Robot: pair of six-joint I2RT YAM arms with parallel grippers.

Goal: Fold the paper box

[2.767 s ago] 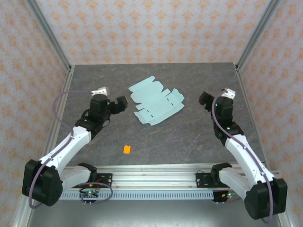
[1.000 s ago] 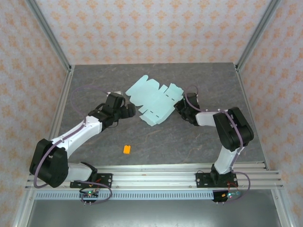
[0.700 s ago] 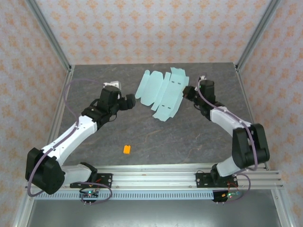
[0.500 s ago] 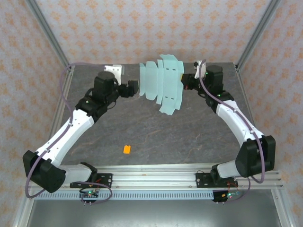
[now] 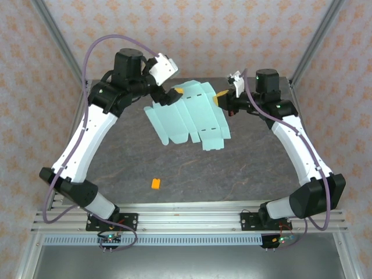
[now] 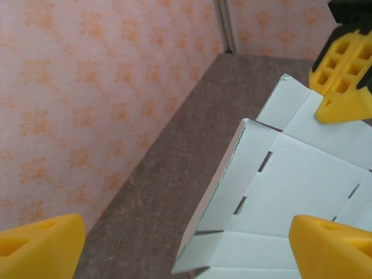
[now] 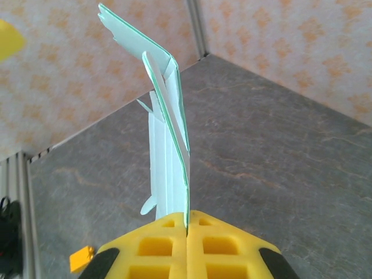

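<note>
Overhead, the paper box (image 5: pixel 189 119) hangs above the table (image 5: pixel 261 168) as a mostly flat sheet, so nearly all the folding is left to do. From the left wrist, the left gripper (image 6: pixel 185 238) gapes wide beside it. From the right wrist, the right gripper (image 7: pixel 187 235) pinches its edge.

Counter (image 5: pixel 197 174): dark grey-brown, stone-like mottling, matte, faint paler veins.
Three walls around it: back wall (image 5: pixel 197 35), left wall (image 5: pixel 23 116), right wall (image 5: pixel 349 104). All pale pink paper, repeated orange floral motif.
Aluminium posts at back corners: left post (image 5: pixel 61 43), right post (image 5: pixel 314 40).
Silver extruded rail (image 5: pixel 192 212) along near counter edge; perforated strip (image 5: pixel 192 239) just below.
Plain grey metal sheet (image 5: pixel 186 264) at bottom.
Light even, soft; shadows faint.
</note>
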